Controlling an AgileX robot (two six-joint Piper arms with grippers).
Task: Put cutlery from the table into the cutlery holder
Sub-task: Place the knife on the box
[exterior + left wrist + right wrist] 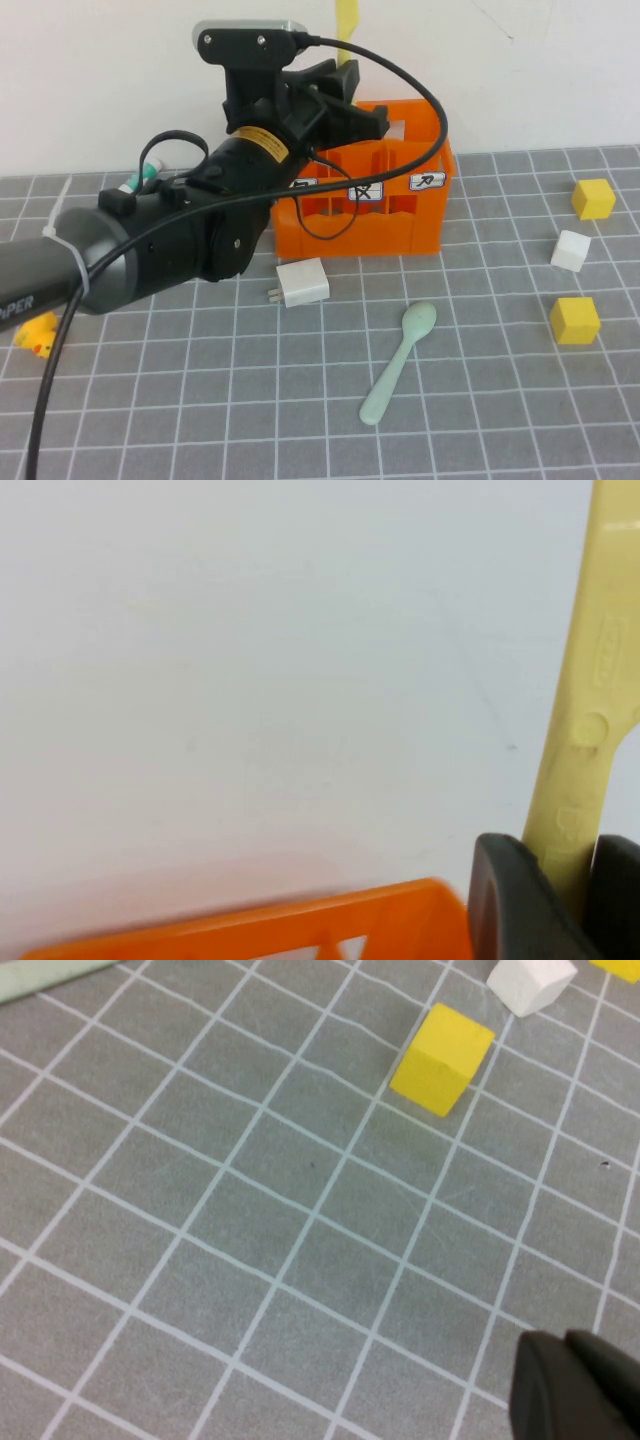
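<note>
Halfway at best: the left hand (345,85), clamped on the yellow knife (346,25), hovers above the orange crate (425,215). The spoon (400,362) lies on the desk (500,420) before the crate; the right hand (580,1390), pressed together, idles near a yellow cube (442,1058).

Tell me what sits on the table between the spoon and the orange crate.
In the high view, a white charger lies between the mint-green spoon and the orange crate, nearer the crate.

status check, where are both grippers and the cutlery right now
Left gripper over the cutlery holder, shut on the knife. Right gripper shut, low over the table. Spoon on the table, nothing blocking.
</note>
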